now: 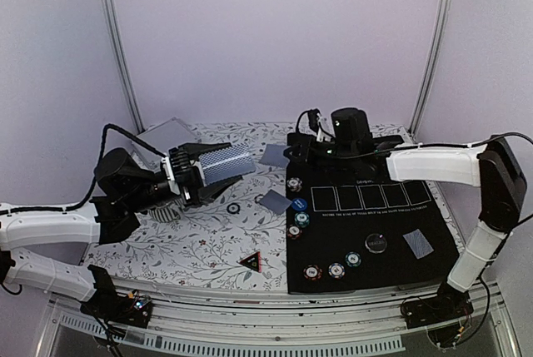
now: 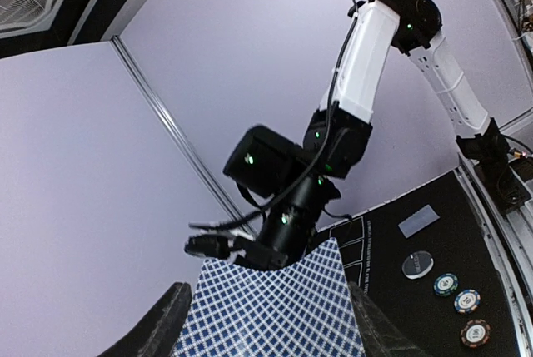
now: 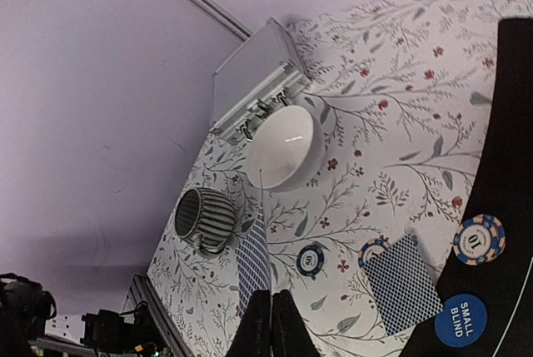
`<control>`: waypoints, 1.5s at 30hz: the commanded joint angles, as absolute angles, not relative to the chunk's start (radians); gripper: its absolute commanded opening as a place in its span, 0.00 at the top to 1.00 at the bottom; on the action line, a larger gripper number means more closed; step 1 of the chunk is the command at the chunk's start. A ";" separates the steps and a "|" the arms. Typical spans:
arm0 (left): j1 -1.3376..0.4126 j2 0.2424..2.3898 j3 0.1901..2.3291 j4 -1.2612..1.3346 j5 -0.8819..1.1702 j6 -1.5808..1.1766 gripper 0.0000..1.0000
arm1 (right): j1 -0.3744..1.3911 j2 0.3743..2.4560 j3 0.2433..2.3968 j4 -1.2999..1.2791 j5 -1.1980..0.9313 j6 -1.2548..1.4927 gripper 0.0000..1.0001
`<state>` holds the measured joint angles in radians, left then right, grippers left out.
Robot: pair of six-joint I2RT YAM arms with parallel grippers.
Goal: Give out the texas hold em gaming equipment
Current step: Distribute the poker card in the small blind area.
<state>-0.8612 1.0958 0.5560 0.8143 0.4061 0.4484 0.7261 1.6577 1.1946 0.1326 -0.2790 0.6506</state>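
My left gripper [image 1: 215,169] is shut on a deck of blue-checked playing cards [image 1: 230,161], held up above the floral cloth; the deck fills the bottom of the left wrist view [image 2: 275,307]. My right gripper [image 1: 289,154] is shut on a single card [image 1: 273,155], which shows edge-on in the right wrist view [image 3: 254,264]. Another card [image 1: 275,201] lies on the cloth, partly over a chip [image 3: 372,249]. A dark chip [image 1: 235,208] lies beside it. On the black mat [image 1: 400,274] are striped chips [image 1: 336,270], a blue button [image 1: 299,204], a black disc [image 1: 376,241] and a card [image 1: 418,244].
A silver case [image 1: 166,134] stands at the back left. A white bowl [image 3: 285,147] and a striped mug [image 3: 204,220] sit on the cloth under my left arm. A dark triangular marker [image 1: 251,262] lies near the cloth's front edge.
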 commanded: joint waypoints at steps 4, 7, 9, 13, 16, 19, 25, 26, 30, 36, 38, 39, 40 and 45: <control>-0.870 1.069 0.560 0.833 0.407 0.456 0.44 | 0.754 1.887 1.163 0.354 -0.159 1.030 0.99; -0.871 1.063 0.560 0.832 0.407 0.457 0.44 | 0.755 1.938 1.139 0.370 -0.155 1.134 0.99; -0.872 1.062 0.562 0.831 0.408 0.457 0.44 | 0.755 1.963 1.126 0.381 -0.149 1.192 0.99; -0.873 1.062 0.561 0.830 0.409 0.458 0.44 | 0.757 1.998 1.154 0.384 -0.182 1.251 0.99; -0.872 1.061 0.562 0.830 0.408 0.458 0.44 | 0.759 2.006 1.166 0.367 -0.191 1.278 0.99; -0.872 1.060 0.561 0.830 0.408 0.459 0.44 | 0.759 2.005 1.169 0.342 -0.191 1.321 0.98; -0.872 1.055 0.561 0.827 0.405 0.463 0.44 | 0.757 2.003 1.175 0.303 -0.219 1.377 0.80; -0.872 1.055 0.562 0.828 0.405 0.464 0.44 | 0.757 2.005 1.175 0.301 -0.229 1.381 0.74; -0.871 1.053 0.562 0.826 0.405 0.466 0.44 | 0.757 1.988 1.161 0.290 -0.240 1.404 0.63; -0.872 1.052 0.562 0.822 0.405 0.468 0.44 | 0.759 1.883 1.117 0.275 -0.205 1.385 0.55; -0.872 1.051 0.563 0.822 0.407 0.468 0.44 | 0.763 1.826 1.109 0.260 -0.170 1.331 0.53; -0.873 1.051 0.562 0.822 0.406 0.469 0.44 | 0.765 1.795 1.112 0.259 -0.151 1.292 0.52; -0.872 1.051 0.562 0.822 0.406 0.470 0.44 | 0.769 1.767 1.122 0.250 -0.131 1.221 0.50; -0.872 1.053 0.561 0.822 0.406 0.471 0.44 | 0.949 1.624 1.302 0.127 0.257 0.599 0.19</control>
